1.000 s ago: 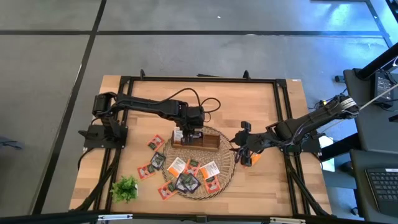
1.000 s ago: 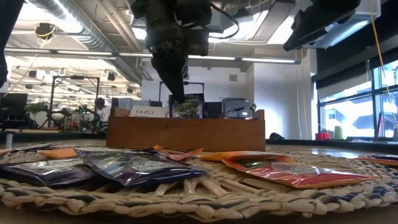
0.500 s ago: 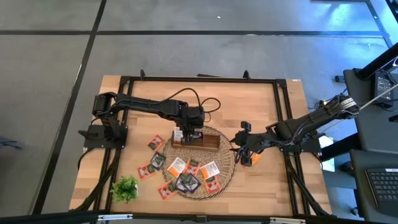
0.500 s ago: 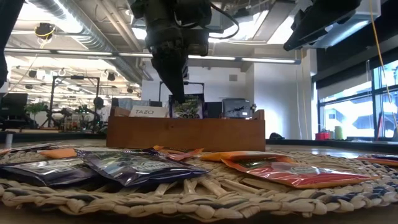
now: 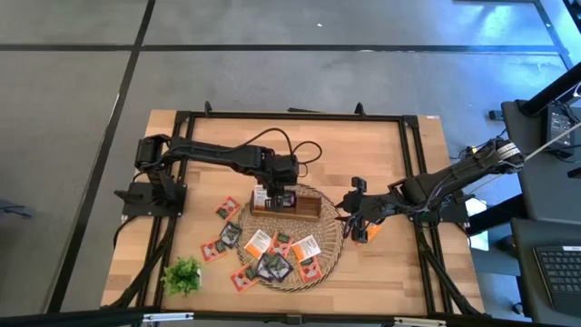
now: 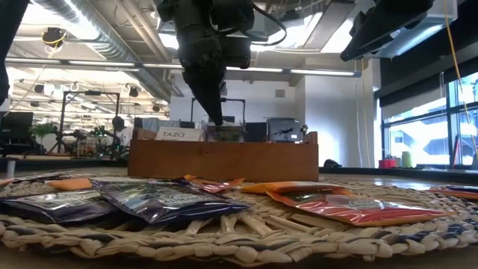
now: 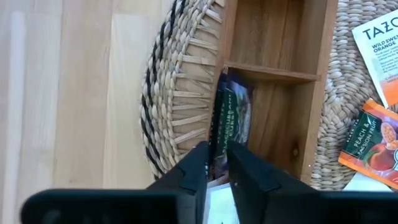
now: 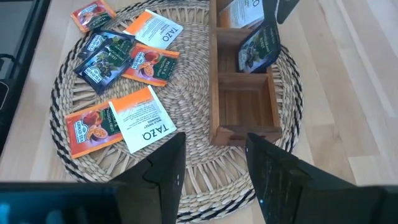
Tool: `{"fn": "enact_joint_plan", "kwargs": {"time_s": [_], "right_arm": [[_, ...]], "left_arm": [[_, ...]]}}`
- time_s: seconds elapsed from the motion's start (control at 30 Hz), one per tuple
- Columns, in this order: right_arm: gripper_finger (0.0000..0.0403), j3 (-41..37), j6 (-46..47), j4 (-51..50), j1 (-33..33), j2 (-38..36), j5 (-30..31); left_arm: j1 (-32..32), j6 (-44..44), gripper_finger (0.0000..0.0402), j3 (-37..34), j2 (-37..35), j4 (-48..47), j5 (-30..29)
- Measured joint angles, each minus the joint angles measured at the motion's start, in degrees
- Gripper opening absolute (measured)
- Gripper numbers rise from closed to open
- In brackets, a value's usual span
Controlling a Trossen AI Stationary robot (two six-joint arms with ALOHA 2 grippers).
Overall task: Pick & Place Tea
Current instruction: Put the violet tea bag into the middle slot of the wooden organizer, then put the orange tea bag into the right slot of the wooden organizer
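Observation:
A brown wooden tray (image 5: 309,211) sits at the far side of the round wicker mat (image 5: 331,254). A dark tea sachet (image 7: 229,118) stands on edge in the tray's middle compartment (image 8: 258,46), tilted. A white one (image 8: 236,12) is in the left end compartment. My left gripper (image 7: 217,163) points down just over the dark sachet's upper edge, slightly open (image 6: 216,118). My right gripper (image 8: 214,162) hangs open above the mat's right edge (image 5: 347,213), with nothing between its fingers.
Several loose tea sachets (image 5: 272,263) lie on the mat's near half, and others (image 5: 218,245) lie on the table to its left. A green plant sprig (image 5: 183,274) is at the near left. An orange thing (image 5: 370,232) lies under my right arm. The tray's right compartment (image 8: 242,106) holds nothing.
My left gripper has let go of the dark sachet without moving away. The sachet has dropped deeper into the tray's middle compartment; in the low view only its top edge now shows above the tray's wall.

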Motion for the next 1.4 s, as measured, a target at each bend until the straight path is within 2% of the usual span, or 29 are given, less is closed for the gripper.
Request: {"fn": "enact_joint_plan", "kwargs": {"time_s": [0.33,0.47,0.57,0.63,0.73,0.9,1.07,1.27,1.4], "right_arm": [[0.0168,0.00,0.17,-0.02,0.00,0.00,0.00],[0.0168,0.00,2.47,-0.49,0.01,-0.01,-0.90],[0.0168,0.00,9.87,-3.37,0.05,-0.02,-6.00],[0.0168,-0.83,13.99,-4.21,1.10,-0.04,-8.48],[0.0168,-4.16,20.63,-3.79,3.39,-0.26,-9.31],[0.0168,-10.22,33.02,-1.92,6.52,-0.87,-9.59],[0.0168,-12.69,42.07,-1.52,8.56,-0.87,-9.56],[0.0168,-12.84,39.84,-1.52,10.55,-0.83,-9.64],[0.0168,-12.84,34.12,-1.79,12.67,-0.81,-9.43]], "left_arm": [[0.00,0.70,0.0090,-0.02,-0.79,0.05,0.09],[-0.31,-3.82,0.0089,0.51,-1.74,1.10,0.51],[-1.37,-10.22,0.0087,0.75,-1.84,6.66,1.76],[-2.60,-11.15,0.0087,0.70,-1.62,10.88,3.82],[-5.01,-7.93,0.0088,0.52,-0.64,18.77,6.13],[-8.97,-4.69,0.0085,-0.47,1.23,35.49,6.35],[-12.00,-2.80,0.0084,-0.35,6.86,51.91,6.34],[-13.11,-2.99,0.0084,0.60,16.51,63.30,6.72],[-13.83,-1.19,0.0083,1.38,20.53,67.85,6.60]]}}
